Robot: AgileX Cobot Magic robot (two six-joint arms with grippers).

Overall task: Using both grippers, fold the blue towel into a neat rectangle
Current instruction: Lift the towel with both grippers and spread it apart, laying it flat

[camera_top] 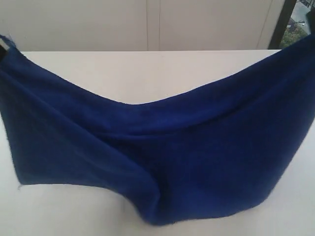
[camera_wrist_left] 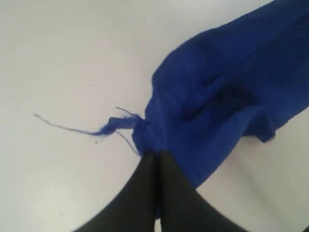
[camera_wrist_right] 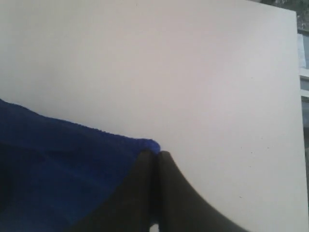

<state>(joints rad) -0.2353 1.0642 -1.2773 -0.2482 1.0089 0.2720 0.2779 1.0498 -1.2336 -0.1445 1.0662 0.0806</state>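
The blue towel (camera_top: 162,152) hangs lifted by two corners above the white table, sagging in the middle, with its lower folds close to the camera in the exterior view. My left gripper (camera_wrist_left: 157,153) is shut on one corner of the blue towel (camera_wrist_left: 227,101), where a loose thread tag (camera_wrist_left: 104,128) trails out. My right gripper (camera_wrist_right: 155,153) is shut on another corner of the blue towel (camera_wrist_right: 63,159). In the exterior view only a sliver of the left gripper (camera_top: 3,46) shows at the upper left edge; a sliver of the right one shows at the upper right edge.
The white table (camera_top: 147,73) stretches behind the towel to a pale wall. A dark post (camera_top: 285,22) stands at the back right. In the right wrist view the table's edge (camera_wrist_right: 295,96) runs along one side.
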